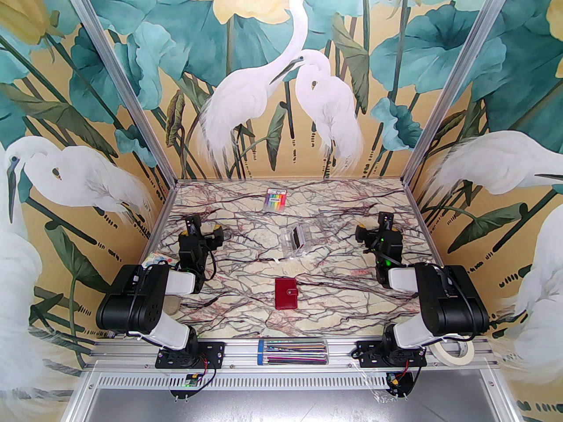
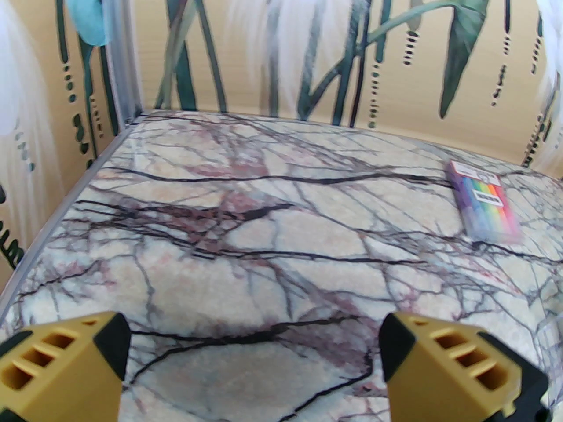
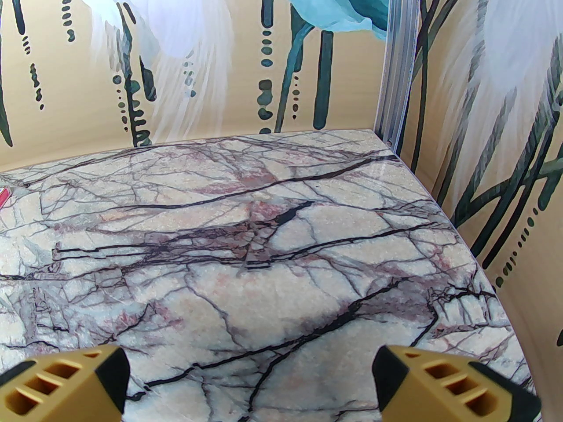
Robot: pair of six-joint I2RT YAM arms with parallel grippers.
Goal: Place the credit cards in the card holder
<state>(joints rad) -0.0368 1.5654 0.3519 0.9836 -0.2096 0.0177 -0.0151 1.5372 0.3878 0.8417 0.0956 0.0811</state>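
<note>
Progress was nil: card holder point(image 1: 286, 294) lay shut by the worktop's point(image 1: 246, 310) near edge, centre. Couldn't make out credit cards, possibly inside clear box point(image 1: 295, 238). Jaws were wide and empty on left gripper point(image 2: 253, 350) and right gripper point(image 3: 250, 367).

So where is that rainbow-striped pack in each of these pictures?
Top external: the rainbow-striped pack lies near the far edge of the marble tabletop, about midway across.
Left wrist: the pack lies flat at the right side of the picture.
Right wrist: a red sliver at the left edge may be its corner; I cannot tell.
Shared landmark: the dark-veined marble tabletop meeting the painted back wall.
</note>
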